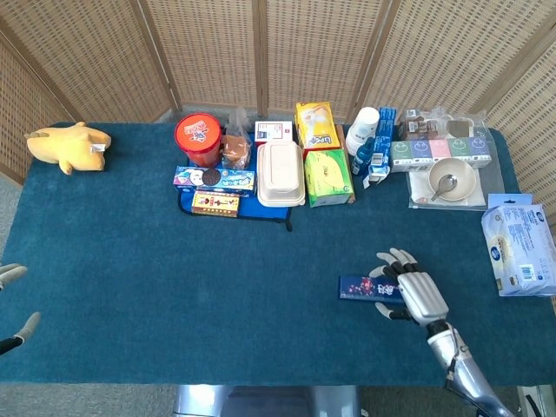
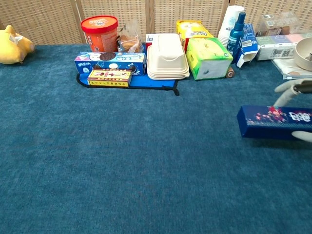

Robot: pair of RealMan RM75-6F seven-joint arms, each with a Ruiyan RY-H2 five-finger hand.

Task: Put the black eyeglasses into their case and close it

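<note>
The right hand (image 1: 410, 294) grips the middle of a long, narrow dark blue box with a red and white floral print (image 1: 369, 287), fingers against the far long side and the thumb against the near one. In the chest view the box (image 2: 265, 121) appears raised off the teal cloth-covered table (image 1: 174, 287), roughly level. Judging from the task, this box is probably the eyeglasses case. It looks closed, and no black eyeglasses can be seen anywhere, so whether they are inside cannot be told.

The left hand (image 1: 10, 300) shows only as pale fingertips at the table's left edge; they lie apart and hold nothing visible.

The risk lies in the grip across the box's width. About half of the box overhangs the fingers, so a quick swing or a loosened hold could let the free end droop and the box slip out. Carried farther back, it could also knock the green tissue box (image 1: 328, 177) or the white lidded food container (image 1: 280, 174)
</note>
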